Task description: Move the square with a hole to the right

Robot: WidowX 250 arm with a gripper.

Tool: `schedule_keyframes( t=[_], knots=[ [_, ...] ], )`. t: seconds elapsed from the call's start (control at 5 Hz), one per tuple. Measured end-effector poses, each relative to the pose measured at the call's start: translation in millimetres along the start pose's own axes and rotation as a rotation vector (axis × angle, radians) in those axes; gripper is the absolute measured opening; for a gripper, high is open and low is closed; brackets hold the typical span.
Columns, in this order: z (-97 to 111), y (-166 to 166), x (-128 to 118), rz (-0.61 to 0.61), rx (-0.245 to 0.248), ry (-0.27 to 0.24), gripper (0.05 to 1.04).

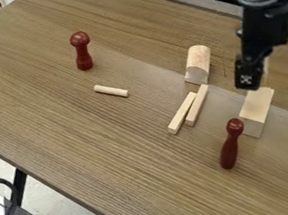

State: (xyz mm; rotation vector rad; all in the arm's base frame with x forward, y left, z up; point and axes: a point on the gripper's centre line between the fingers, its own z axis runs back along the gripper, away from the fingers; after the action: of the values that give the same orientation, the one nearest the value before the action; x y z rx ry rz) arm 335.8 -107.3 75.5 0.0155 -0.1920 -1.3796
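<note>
On the right of the tabletop (112,149), just beyond a red peg (229,151), lies a pale block (257,106), likely the target, its hole indiscernible. Beside it hangs the pincer (251,80), apart or together, impossible to tell. Lining up seems underway; next, a secure grasp.

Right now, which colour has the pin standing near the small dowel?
Dark red, in the camera view.

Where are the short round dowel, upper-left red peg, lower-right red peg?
Short round dowel (111,91): camera view, mid-length.
Upper-left red peg (82,53): camera view, shaft below the knob.
Lower-right red peg (229,153): camera view, wide lower body.
</note>
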Motion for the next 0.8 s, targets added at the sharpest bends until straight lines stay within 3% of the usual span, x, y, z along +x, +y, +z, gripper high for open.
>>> schedule_keyframes(
  t=[0.8],
  knots=[
    [-7.6, -3.8, 5.2, 0.016, 0.027, -0.013, 0.597]
  ],
)
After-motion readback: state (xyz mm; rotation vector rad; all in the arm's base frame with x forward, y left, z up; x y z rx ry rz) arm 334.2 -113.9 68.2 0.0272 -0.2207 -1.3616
